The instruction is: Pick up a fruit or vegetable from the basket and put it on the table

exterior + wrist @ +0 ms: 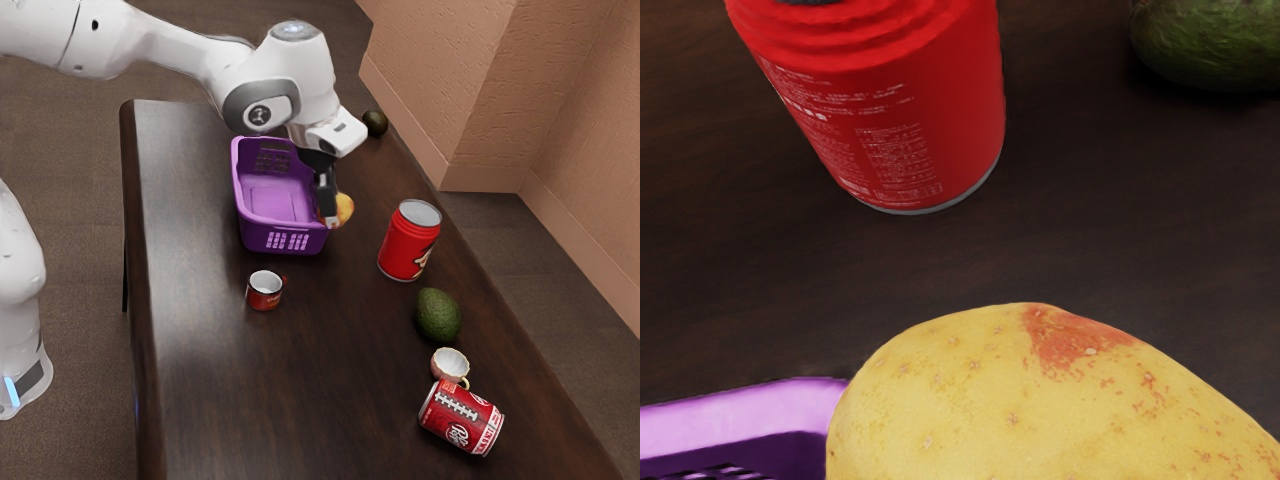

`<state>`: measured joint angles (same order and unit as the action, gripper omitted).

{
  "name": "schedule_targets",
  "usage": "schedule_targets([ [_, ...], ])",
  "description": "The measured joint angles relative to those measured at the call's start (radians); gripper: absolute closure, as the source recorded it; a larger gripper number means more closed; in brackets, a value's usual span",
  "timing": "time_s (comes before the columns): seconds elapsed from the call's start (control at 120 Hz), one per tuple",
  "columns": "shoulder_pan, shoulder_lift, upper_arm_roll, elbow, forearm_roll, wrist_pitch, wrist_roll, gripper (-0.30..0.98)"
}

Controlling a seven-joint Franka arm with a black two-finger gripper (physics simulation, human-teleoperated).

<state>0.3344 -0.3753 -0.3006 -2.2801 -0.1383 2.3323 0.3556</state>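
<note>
The gripper [328, 208] is at the corner of the purple basket [285, 235] nearest the tall red can, shut on a yellow fruit with a reddish patch [344, 208]. One finger covers part of the fruit; the far finger is hidden behind it. In the wrist view, the yellow fruit [1040, 410] is large and close under the hand, beside the rim of the purple basket [740, 415]. The fruit is held at about rim height, at the basket's outer side. The dark table [330, 340] is below.
A tall red can [404, 245] stands close to the held fruit, with an avocado [438, 315] past it. A small red cup [265, 291], a white cup [450, 364] and a lying soda can [461, 418] are farther along. Another dark fruit [375, 123] lies near the table's far edge.
</note>
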Motion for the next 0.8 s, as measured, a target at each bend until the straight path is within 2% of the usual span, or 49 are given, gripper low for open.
schedule_targets([
  [0.075,-0.002,0.027,-0.059,0.044,-0.001,-0.002,-0.044,0.57],
  [0.167,-0.001,0.041,-0.087,0.062,-0.001,-0.004,-0.094,0.57],
  [0.275,-0.004,0.047,-0.126,0.064,-0.029,-0.010,-0.125,0.30],
  [0.433,-0.001,0.045,-0.133,0.065,-0.072,-0.019,-0.131,0.14],
  [0.767,0.001,0.043,-0.134,0.065,-0.095,-0.026,-0.129,0.02],
  [0.8,0.001,0.043,-0.134,0.065,-0.116,-0.020,-0.141,0.02],
])
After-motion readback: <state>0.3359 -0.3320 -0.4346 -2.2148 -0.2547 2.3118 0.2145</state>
